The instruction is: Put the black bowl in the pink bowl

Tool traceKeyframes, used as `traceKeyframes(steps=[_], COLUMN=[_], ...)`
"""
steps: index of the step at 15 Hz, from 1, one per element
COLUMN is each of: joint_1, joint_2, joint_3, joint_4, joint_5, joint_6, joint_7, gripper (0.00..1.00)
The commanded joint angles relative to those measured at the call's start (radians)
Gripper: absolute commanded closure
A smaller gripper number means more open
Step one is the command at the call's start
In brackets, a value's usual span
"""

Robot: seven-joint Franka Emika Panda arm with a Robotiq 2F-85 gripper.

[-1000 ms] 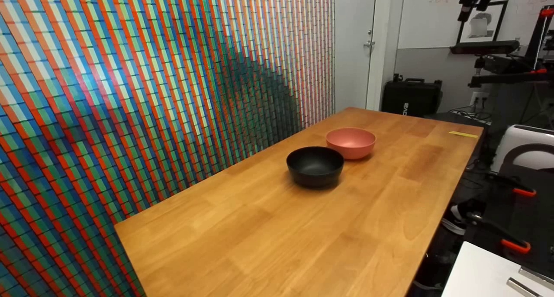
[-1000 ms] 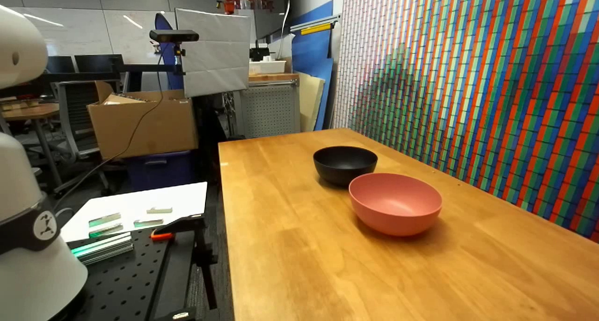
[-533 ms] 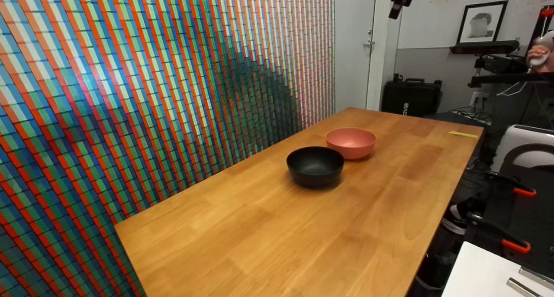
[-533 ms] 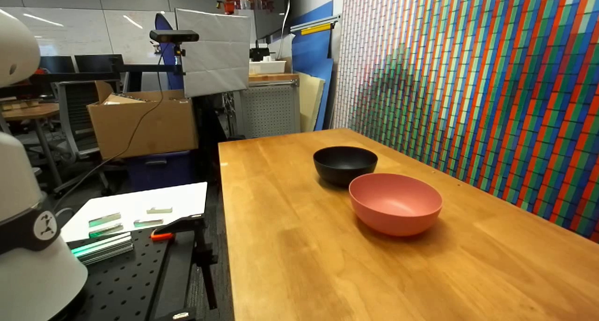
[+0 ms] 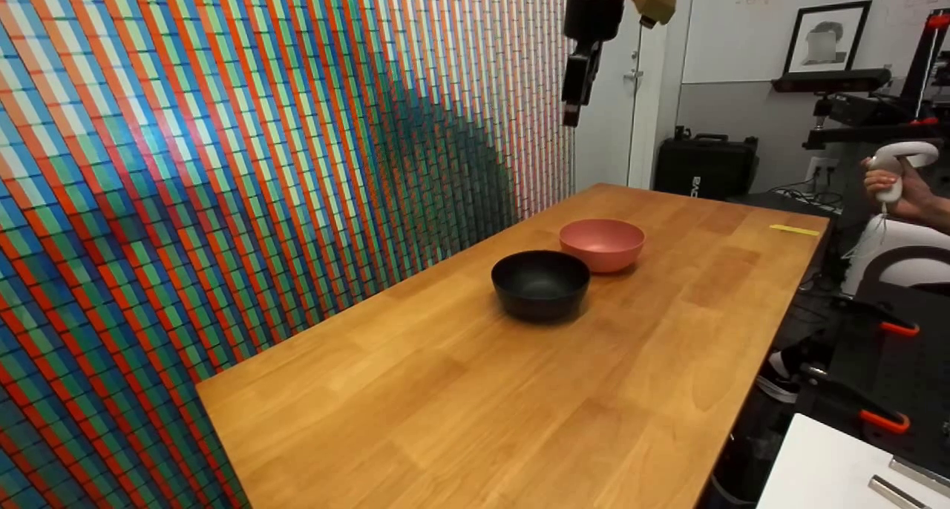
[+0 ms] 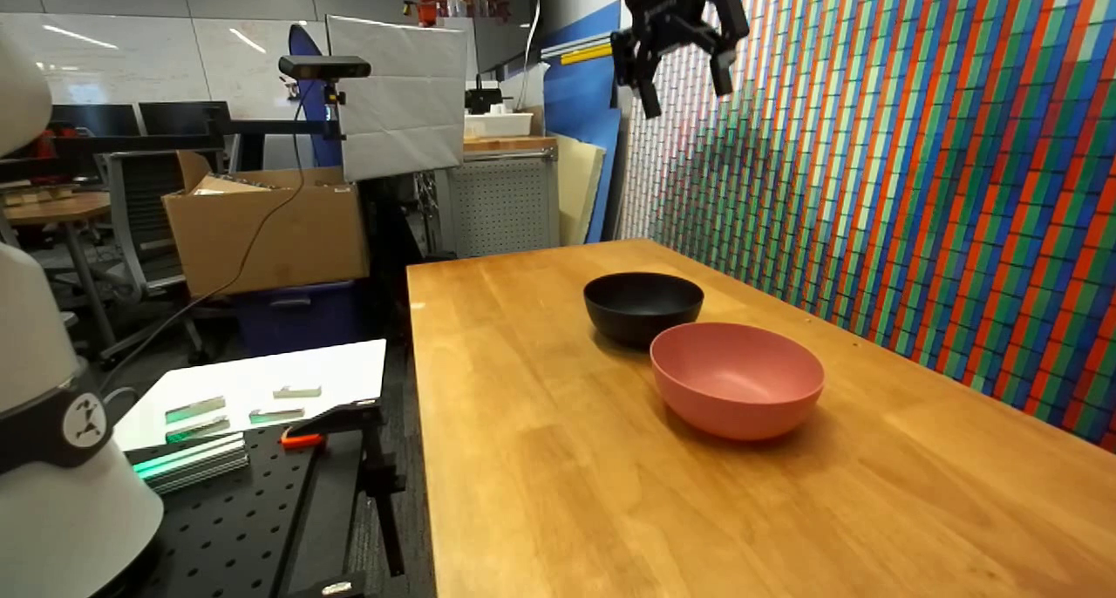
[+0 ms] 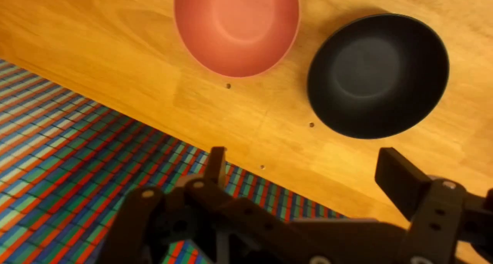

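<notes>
Apparently not begun. Shown in wrist view: wide-spread, unladen gripper (image 7: 303, 161); at two o'clock, black bowl (image 7: 378, 76), just beside pink bowl (image 7: 237, 30) at twelve. Left to do: grasp, lift, nest.

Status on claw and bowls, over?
Claw open, empty, in midair. Black bowl upright on table. Pink bowl beside it, gap between; might crowd the grip.
</notes>
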Motion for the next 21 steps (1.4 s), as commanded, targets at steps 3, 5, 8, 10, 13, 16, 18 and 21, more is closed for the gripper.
traceKeyframes(steps=[3,5,8,10,13,16,18,21], joint_1=[0.092,0.120,0.140,0.144,0.140,0.139,0.146,0.151], joint_2=[0.380,0.495,0.611,0.665,0.717,0.755,0.771,0.799], joint_3=[0.011,0.000,-0.021,-0.039,-0.056,-0.063,-0.066,-0.070], joint_4=[0.293,0.381,0.491,0.551,0.621,0.659,0.661,0.660], joint_5=[-0.002,-0.003,0.000,-0.004,-0.002,0.003,-0.004,-0.010], joint_6=[-0.071,-0.091,-0.144,-0.176,-0.221,-0.260,-0.269,-0.281], joint_7=[-0.031,-0.040,-0.064,-0.073,-0.094,-0.115,-0.113,-0.111], gripper=[0.00,0.00,0.00,0.00,0.00,0.00,0.00,0.00])
